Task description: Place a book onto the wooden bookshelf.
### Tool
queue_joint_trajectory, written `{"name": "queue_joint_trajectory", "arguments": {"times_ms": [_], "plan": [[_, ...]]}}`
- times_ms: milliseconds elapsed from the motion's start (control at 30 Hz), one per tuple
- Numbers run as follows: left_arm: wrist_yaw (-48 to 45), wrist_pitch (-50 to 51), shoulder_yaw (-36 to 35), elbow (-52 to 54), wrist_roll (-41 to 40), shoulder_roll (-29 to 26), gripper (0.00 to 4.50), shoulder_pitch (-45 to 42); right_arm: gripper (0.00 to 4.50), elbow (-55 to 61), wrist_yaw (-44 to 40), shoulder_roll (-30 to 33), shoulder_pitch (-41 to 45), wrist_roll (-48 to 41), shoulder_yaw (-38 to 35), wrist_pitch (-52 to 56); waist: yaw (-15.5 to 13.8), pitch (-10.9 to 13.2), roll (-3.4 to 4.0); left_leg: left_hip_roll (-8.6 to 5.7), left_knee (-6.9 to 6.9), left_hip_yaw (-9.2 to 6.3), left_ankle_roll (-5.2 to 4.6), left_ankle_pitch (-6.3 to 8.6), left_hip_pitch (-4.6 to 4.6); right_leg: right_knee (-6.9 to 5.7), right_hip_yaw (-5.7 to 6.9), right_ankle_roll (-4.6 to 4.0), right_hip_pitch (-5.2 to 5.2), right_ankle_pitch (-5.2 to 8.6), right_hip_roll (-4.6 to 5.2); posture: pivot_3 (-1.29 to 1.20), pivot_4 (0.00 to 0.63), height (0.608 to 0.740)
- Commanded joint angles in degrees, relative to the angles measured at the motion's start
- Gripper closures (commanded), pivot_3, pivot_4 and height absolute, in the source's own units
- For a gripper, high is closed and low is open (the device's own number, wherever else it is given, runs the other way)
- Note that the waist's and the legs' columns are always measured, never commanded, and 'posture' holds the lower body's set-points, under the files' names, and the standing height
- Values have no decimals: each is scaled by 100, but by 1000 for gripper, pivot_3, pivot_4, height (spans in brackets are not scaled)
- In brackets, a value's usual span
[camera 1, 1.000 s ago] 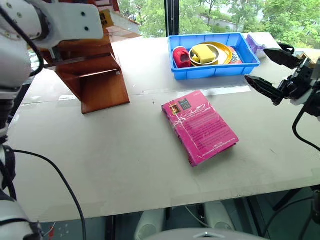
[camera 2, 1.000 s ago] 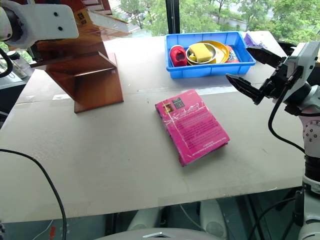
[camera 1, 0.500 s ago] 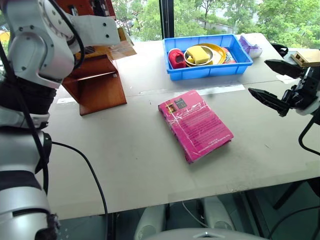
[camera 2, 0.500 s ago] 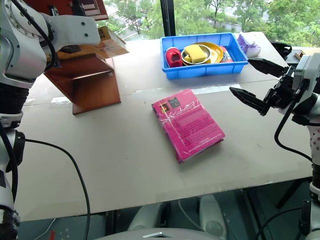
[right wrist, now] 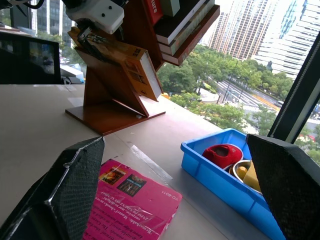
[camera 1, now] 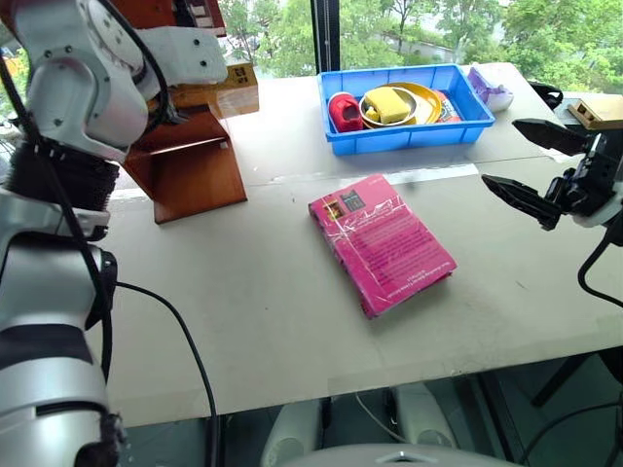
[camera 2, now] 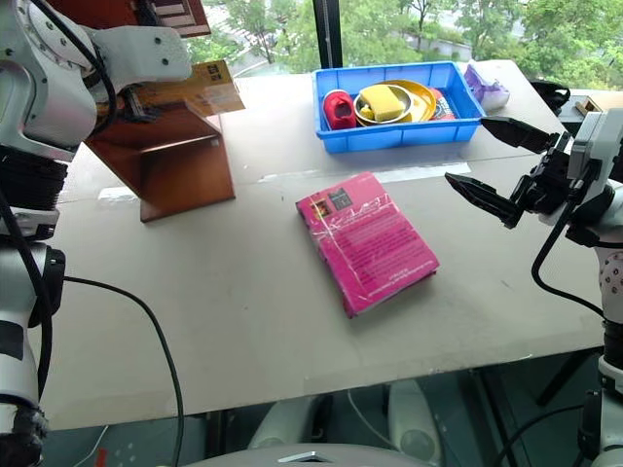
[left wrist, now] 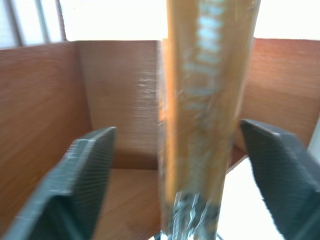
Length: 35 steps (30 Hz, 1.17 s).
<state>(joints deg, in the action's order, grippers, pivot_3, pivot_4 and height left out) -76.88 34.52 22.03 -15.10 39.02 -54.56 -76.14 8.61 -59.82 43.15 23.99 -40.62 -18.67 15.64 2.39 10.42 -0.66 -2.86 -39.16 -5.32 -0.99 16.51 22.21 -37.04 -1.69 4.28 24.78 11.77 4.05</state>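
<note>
1. Up at the wooden bookshelf (camera 2: pixel 180 156), the book (right wrist: pixel 120 62) leans on a slanted shelf, with the left hand (left wrist: pixel 175 180) spread open on either side of it.
2. Best judged: back straight out without nudging it.
3. A second ago the book was less seated.
4. Right hand (camera 2: pixel 496 165) hangs open, empty, over the table (camera 2: pixel 243 311).

— What do we see around the pale grey table (camera 1: pixel 243 321)?

— Behind the table we have a large window (camera 1: pixel 389 29) with a dark vertical frame bar (camera 1: pixel 327 35), green trees outside and daylight coming in; from the right wrist view, tall city buildings (right wrist: pixel 260 30) rise beyond the table

— And beneath the table?

— We make out a dark floor
</note>
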Motion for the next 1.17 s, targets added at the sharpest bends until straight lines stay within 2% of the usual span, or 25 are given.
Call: {"name": "queue_joint_trajectory", "arguments": {"times_ms": [33,133,200,333,400,467,533,633,700,867,1067,1167], "plan": [[-844,781,-1150,1438,-1012,-373,60,340,0,226,8,92,36,-196,-257,30,2,0,0,0,-2,-6,0,1,11,6,-2,1,8,0,2,0,150,740],[-1281,1319,-2077,2343,-1896,-745,60,918,0,190,10,116,37,-257,-312,71,15,-1,1,1,-2,-2,1,1,43,5,-14,1,45,0,2,0,150,740],[-1397,2189,-2649,2805,-2528,-711,60,1091,0,194,44,128,95,-342,-343,145,3,0,0,2,0,-1,1,1,61,-2,-15,1,65,0,1,0,150,740],[-1187,4131,-3787,3707,-3830,204,60,1402,0,177,107,171,251,-560,-504,292,-43,0,-1,-1,-15,-1,0,1,58,-6,-6,1,51,0,1,0,150,740],[-895,4445,-4290,4041,-4212,709,60,2086,0,220,154,185,247,-616,-579,348,-39,-3,6,-1,-27,-1,-2,2,40,0,6,3,22,0,1,0,150,740],[-417,4391,-4714,4340,-4501,1380,60,2751,0,325,243,209,173,-685,-676,418,-29,0,1,2,-11,-1,-9,7,-18,4,3,3,-30,1,0,0,150,740],[111,4170,-5014,4574,-4748,2188,60,3314,0,465,348,248,78,-834,-841,555,-27,0,-1,8,-7,-10,-11,8,-33,6,8,0,-45,0,-4,0,150,740],[1142,2883,-5056,4700,-4843,3325,60,4200,0,689,483,358,-179,-941,-1052,754,-40,0,-2,8,-12,-22,2,2,-37,9,3,-1,-50,-1,1,0,150,740],[1529,2211,-4817,4605,-4864,3653,60,4764,0,839,483,451,-539,-894,-1176,848,-75,-3,-7,6,-13,-19,3,2,-35,13,-2,-1,-48,-3,7,0,150,740],[1718,1301,-4378,4403,-5218,3575,60,5794,0,1176,422,604,-1859,-656,-1742,974,-196,-6,-5,5,0,-16,2,4,-38,20,-7,-2,-48,-3,8,0,150,740],[1432,672,-4583,3779,-5675,2641,60,6773,0,1308,222,595,-3736,-154,-2668,1014,-300,-12,2,5,0,-8,-22,18,-44,23,-10,-3,-51,-2,6,0,150,740],[1437,555,-4501,3620,-5871,2371,60,7103,0,1358,157,563,-4336,36,-2907,1007,-302,-14,4,7,0,-3,-26,20,-53,26,-11,-3,-61,-1,4,0,150,740]]}}
